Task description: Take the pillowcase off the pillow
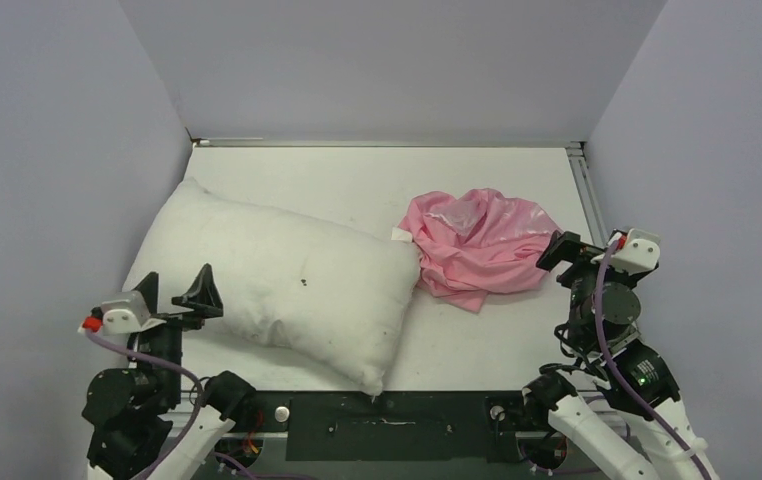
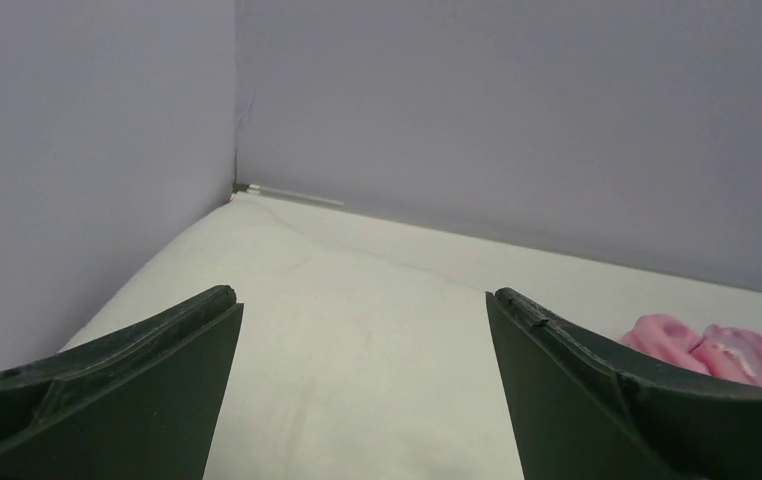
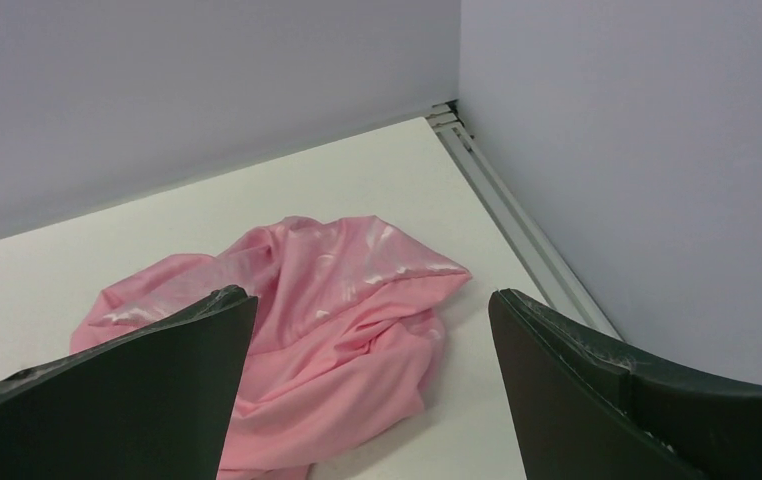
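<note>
One large, plump, white rectangular pillow (image 1: pixel 277 285) lies just ahead of the left gripper (image 1: pixel 175 288). One crumpled, shiny pink satin pillowcase (image 1: pixel 482 245) lies just ahead of the right gripper (image 1: pixel 560 250). There are two grippers, one on each of two robot arms. Each gripper has two dark fingers (image 3: pixel 137 400) spread apart, making four fingers in all. One white table (image 1: pixel 357 180) carries both soft things. Three plain lilac-grey walls (image 1: pixel 387 60) stand beyond and to either side of the grippers.

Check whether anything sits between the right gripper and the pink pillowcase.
Nothing visible does. The right gripper, open, sits at the right edge of the crumpled pillowcase, with only open air between them. The white pillow lies left of the pillowcase, out of the way.
</note>
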You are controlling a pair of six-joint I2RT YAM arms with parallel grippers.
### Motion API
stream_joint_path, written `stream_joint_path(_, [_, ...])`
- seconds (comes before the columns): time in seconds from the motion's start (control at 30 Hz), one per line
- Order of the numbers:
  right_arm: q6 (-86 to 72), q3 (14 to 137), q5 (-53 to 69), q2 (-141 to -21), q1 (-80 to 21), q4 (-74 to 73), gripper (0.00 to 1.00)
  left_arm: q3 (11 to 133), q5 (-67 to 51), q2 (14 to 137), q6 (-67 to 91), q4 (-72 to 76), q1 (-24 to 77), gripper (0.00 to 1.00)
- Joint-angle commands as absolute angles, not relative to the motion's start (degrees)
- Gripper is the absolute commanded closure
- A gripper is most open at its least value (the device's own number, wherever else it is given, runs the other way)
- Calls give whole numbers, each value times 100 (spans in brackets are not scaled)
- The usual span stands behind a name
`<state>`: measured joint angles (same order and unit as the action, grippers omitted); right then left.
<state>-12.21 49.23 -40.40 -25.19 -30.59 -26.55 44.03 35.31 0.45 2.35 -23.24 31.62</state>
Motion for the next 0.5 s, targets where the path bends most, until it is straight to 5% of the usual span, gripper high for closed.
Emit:
stream_joint_path(0.0, [-975, 4621, -4580, -2358, -3081, -2583, 10, 4046, 4190, -686, 251, -2385, 3138, 4])
stream_joint_path(0.47, [-983, 4187, -4710, -2070, -3014, -2160, 10, 3405, 4140, -807, 111, -2021, 3060, 4])
